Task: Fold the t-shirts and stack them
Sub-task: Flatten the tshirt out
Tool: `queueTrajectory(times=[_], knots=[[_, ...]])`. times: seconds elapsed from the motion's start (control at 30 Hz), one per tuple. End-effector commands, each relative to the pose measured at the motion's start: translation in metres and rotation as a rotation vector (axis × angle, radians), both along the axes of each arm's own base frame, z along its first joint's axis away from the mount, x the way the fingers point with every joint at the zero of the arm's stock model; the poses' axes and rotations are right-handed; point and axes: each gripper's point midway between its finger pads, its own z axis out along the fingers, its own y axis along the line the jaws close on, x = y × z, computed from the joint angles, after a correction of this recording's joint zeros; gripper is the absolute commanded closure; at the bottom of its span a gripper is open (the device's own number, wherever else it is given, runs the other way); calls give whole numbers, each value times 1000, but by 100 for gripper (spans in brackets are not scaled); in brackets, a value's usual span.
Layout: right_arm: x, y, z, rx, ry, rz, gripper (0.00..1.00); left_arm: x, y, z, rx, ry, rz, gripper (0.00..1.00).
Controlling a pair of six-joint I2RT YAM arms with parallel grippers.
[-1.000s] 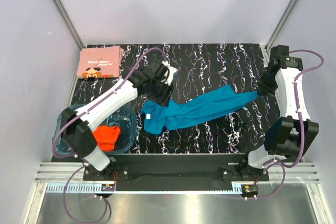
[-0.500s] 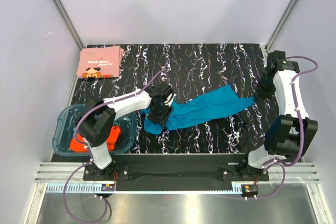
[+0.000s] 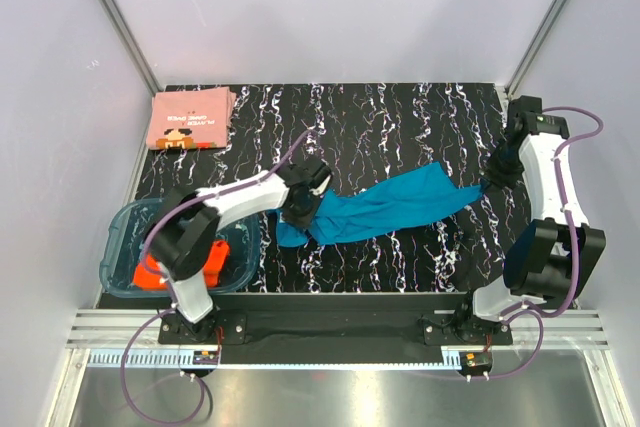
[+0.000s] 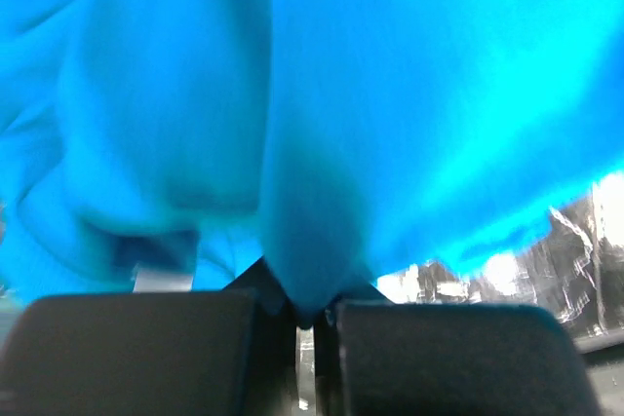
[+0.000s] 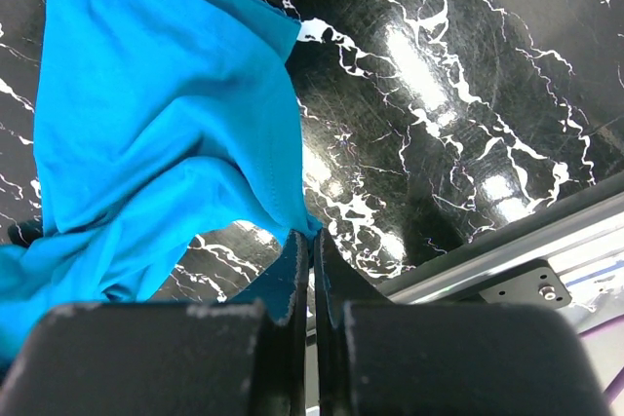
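Top external view first: you have one garment that looks finished, the salmon-pink t-shirt, lying folded flat in the far left corner of the table. The orange-red t-shirt is bunched inside the tub at the near left (partly hidden behind the left arm), so by my reading its fold is not yet begun. The teal-blue t-shirt lies across the middle of the table as a long, twisted band, running from the left gripper near the tub out to the right gripper at the right edge. It is neither spread flat nor folded, so you are early in the second shirt, with stacking left for two of them.

Left wrist view: your left claw is clamped shut on a pinched fold of teal cloth, which fills almost the whole picture. Which part of the shirt this is, I cannot tell (the picture is blurred).

Right wrist view: your right claw is closed tight on a hemmed corner of the same shirt, well above the marbled table top, and the cloth trails away to the left in loose folds. I judge that you need to flatten it before any fold can go in cleanly.
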Motion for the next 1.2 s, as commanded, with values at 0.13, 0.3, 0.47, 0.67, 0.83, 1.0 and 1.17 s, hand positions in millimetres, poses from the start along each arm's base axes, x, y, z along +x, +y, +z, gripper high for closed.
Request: queueTrajectory(times=[0.13,0.3,0.47,0.67,0.83,1.0,1.17], knots=[[2,7,8,-32,-29,35,100,-25,3,134,-236,-161,-68,99],[-7,5,8,-52,-21,7,100,-65,18,178,-371,-195,-125,98],[-23,-9,30,-128,-37,-60,100,-95,20,202,-544,-228,-129,94],[-35,-33,57,-258,-36,-116,100,-98,24,195,-541,-241,-148,93],[-54,-60,52,-395,48,-152,100,-64,19,169,-351,-188,-165,97],[-59,-75,44,-439,73,-189,100,-12,26,120,-43,-126,-116,100],[-34,-85,38,-420,75,-196,100,31,25,109,119,-150,-110,100]])
